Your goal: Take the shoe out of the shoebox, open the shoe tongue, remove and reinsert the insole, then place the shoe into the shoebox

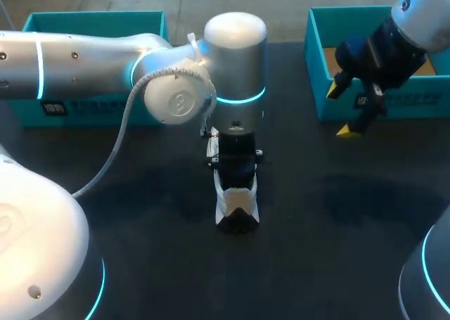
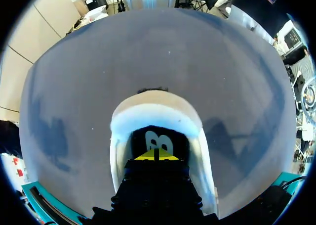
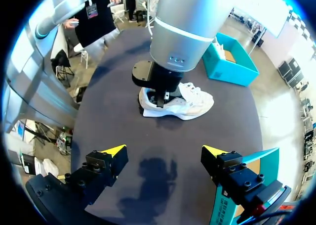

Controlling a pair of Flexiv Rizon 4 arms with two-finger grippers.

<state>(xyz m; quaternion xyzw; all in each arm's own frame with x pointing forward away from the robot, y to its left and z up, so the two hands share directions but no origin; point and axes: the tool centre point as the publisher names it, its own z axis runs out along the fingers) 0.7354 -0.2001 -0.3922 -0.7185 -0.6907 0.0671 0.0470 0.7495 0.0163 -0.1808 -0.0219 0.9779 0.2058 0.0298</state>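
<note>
A white shoe stands on the dark table at the middle, heel toward the front edge; the right wrist view shows the shoe from the side. My left arm comes down over it from above. In the left wrist view my left gripper is inside the shoe's heel opening, its yellow tips pressed together at the heel end of the black insole. Whether the tips pinch the insole I cannot tell. My right gripper hangs open and empty over the front wall of the right teal box.
A second teal box stands at the back left, behind my left arm, and shows beyond the shoe as the teal box. Bare dark table lies between my right gripper and the shoe.
</note>
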